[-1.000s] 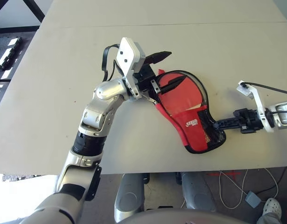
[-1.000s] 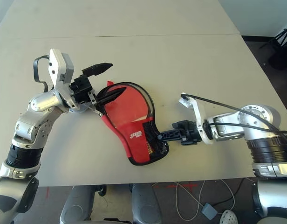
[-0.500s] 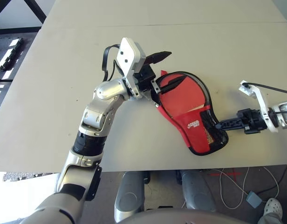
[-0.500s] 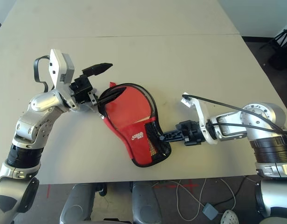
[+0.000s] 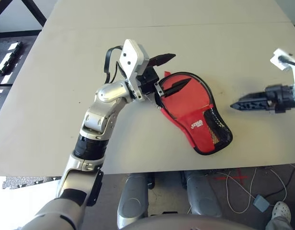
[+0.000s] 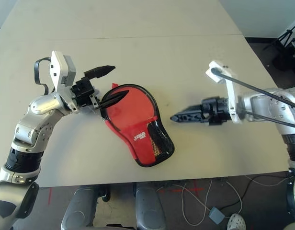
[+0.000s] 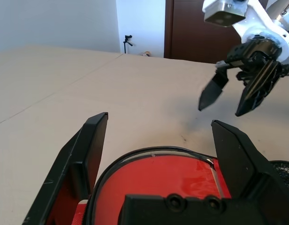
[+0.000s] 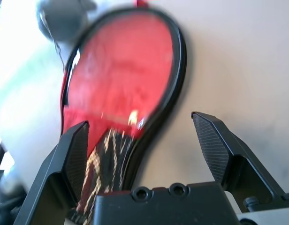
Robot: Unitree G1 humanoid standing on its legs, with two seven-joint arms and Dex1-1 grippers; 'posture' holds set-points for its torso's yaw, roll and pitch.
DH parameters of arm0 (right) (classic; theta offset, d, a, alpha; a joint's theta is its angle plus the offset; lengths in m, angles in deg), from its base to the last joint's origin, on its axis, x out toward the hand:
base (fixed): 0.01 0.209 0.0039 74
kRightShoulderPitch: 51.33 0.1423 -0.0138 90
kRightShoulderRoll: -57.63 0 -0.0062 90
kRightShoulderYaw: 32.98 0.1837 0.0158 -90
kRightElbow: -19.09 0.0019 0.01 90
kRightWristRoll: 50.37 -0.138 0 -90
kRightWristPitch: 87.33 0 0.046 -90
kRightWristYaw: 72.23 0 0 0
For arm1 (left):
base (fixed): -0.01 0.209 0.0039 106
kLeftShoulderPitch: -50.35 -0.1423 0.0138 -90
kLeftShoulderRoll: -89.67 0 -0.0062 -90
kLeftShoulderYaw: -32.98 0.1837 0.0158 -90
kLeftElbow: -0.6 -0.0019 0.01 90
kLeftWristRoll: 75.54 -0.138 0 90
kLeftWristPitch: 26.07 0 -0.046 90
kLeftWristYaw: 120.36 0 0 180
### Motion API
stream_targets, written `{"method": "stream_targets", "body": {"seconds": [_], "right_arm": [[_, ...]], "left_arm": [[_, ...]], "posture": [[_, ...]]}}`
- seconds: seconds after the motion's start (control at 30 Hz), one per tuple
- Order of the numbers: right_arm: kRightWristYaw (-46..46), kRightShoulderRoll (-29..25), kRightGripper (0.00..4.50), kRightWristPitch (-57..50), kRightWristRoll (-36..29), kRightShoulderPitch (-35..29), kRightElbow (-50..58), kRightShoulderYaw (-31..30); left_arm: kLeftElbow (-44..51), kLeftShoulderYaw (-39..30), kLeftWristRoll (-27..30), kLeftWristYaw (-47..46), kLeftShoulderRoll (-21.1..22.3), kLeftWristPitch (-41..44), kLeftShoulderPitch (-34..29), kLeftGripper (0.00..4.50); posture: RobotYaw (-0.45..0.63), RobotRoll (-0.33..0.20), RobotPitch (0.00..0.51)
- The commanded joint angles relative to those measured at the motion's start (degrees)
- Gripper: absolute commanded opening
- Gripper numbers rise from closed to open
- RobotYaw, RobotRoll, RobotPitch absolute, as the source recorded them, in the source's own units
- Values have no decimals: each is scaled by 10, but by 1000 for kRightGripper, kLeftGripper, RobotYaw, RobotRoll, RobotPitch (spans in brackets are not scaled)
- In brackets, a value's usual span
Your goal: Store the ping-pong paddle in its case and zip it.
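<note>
The case [image 5: 195, 112] lies mid-table with the ping-pong paddle inside; right gripper [image 6: 178, 117] hangs wide open and empty, left gripper [image 5: 170, 73] spread at the rim; unheld, the case could slide during zipping.

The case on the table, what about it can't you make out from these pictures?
- Zip: whether the case is zipped shut cannot be told; in both eye views the slider is too small to find.
- Paddle: its handle is out of sight; the mesh pocket covers that end.
- Top edge: in the eye views one finger of the left pincer lies across it.
- Right wrist view: the case is blurred, the logo unreadable.
</note>
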Motion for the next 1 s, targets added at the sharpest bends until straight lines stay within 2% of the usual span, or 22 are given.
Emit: {"method": "stream_targets", "body": {"seconds": [0.03, 0.27, 0.47, 0.8, 1.0], "right_arm": [[-3, 55, 4488, 86, 47, -19, 12, 9], [11, 145, 4488, 173, 122, -16, 13, -9], [19, 214, 4488, 246, 191, -8, -11, -43], [44, 262, 4488, 330, 286, -15, -70, -87], [49, 272, 4488, 361, 332, -11, -108, -99]], "left_arm": [[13, -11, -1, -1, 22, 22, -10, 4500], [19, -39, 1, -9, 72, 59, -8, 4500], [28, -74, 7, -6, 135, 101, -27, 4500], [46, -84, 10, -8, 177, 159, -66, 4500], [44, -77, 7, -7, 181, 177, -76, 4500]], "posture": [[-14, 0, 276], [9, 0, 282], [30, 0, 289], [57, 0, 294], [60, 0, 295]]}}
